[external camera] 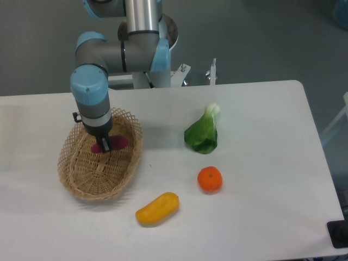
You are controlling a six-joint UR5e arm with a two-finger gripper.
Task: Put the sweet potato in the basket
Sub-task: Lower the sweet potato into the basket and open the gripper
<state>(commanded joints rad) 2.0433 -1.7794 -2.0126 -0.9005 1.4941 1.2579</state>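
Observation:
The tan wicker basket (pixel 87 176) sits at the left of the table. My gripper (pixel 104 145) points down into its far half. The magenta sweet potato (pixel 118 142) lies inside the basket, showing on both sides of the dark fingers. The fingers stand around it, but the arm hides whether they press on it. The tuber looks low, at or near the basket's floor.
A yellow-orange oblong vegetable (pixel 157 209) lies in front of the basket to its right. A round orange fruit (pixel 210 179) and a green leafy vegetable (pixel 203 134) lie at the table's middle right. The arm's base stands at the far edge.

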